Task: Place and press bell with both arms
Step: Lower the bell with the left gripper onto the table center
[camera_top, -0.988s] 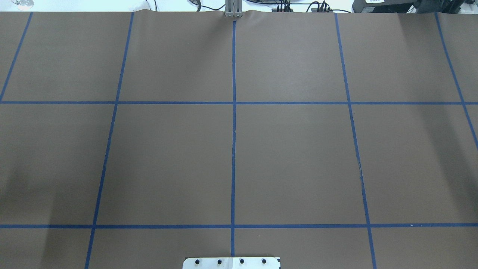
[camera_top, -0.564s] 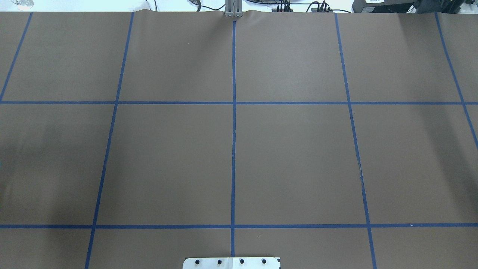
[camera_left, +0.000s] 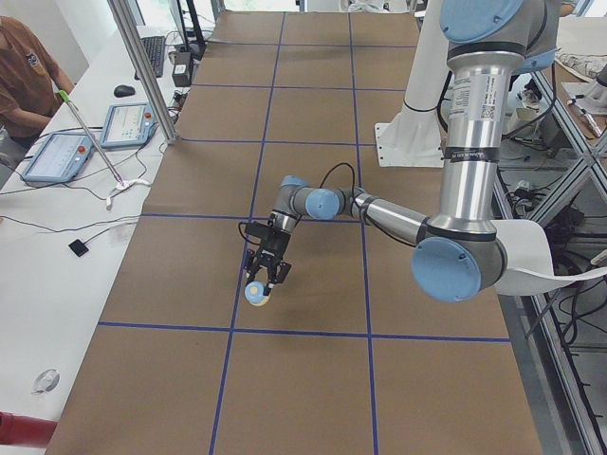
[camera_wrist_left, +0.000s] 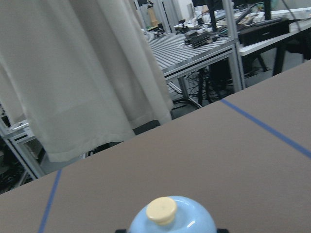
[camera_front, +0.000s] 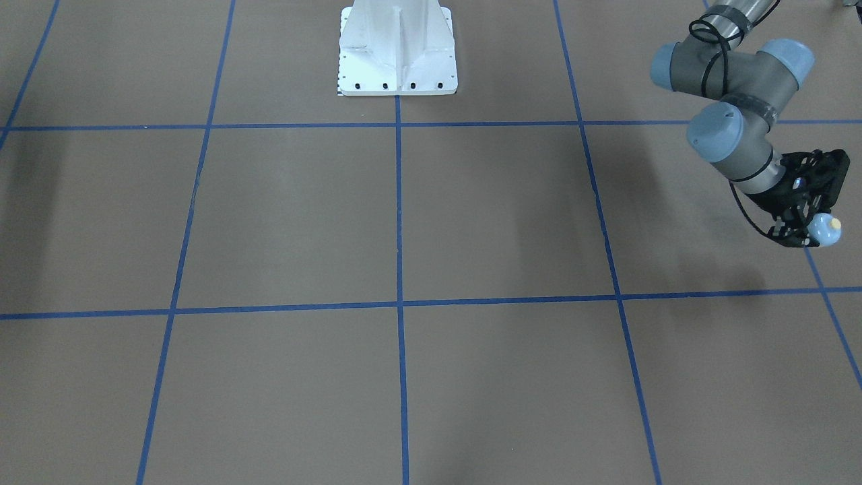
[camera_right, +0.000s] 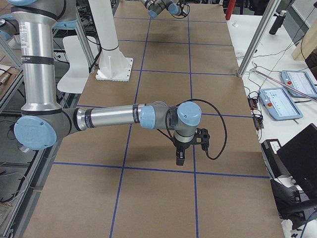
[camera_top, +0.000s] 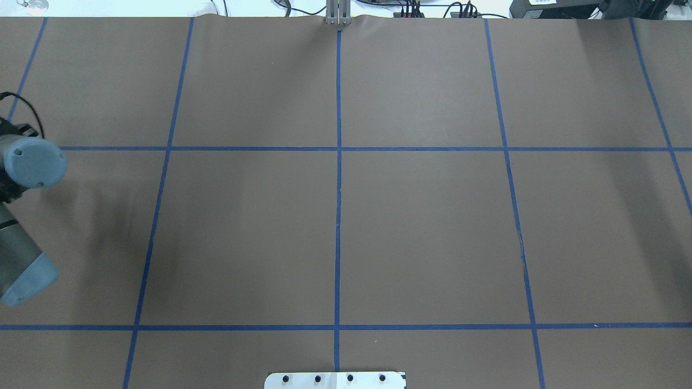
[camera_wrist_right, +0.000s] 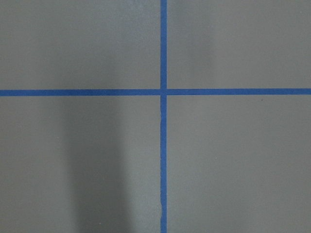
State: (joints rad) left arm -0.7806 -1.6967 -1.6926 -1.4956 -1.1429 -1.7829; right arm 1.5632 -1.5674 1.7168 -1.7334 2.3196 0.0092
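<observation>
My left gripper (camera_front: 807, 232) is shut on the light-blue bell (camera_front: 824, 230) and holds it tilted, cream button outward, above the brown table near its left end. In the exterior left view the bell (camera_left: 256, 295) hangs at the tip of the left gripper (camera_left: 263, 277), just above the paper. The left wrist view shows the bell's dome and button (camera_wrist_left: 165, 216) at the bottom edge. Only the left arm's joints (camera_top: 32, 162) show overhead. My right gripper (camera_right: 180, 157) points down over the table in the exterior right view; I cannot tell whether it is open or shut.
The brown table paper (camera_top: 421, 227) carries a grid of blue tape lines. The white pedestal base (camera_front: 397, 54) stands at the robot's edge. An operator (camera_left: 24, 76) sits by a white side table with tablets (camera_left: 128, 123) and an aluminium post (camera_left: 142, 66).
The left arm's joints have come into the overhead view at its left edge, where only a shadow showed before.
</observation>
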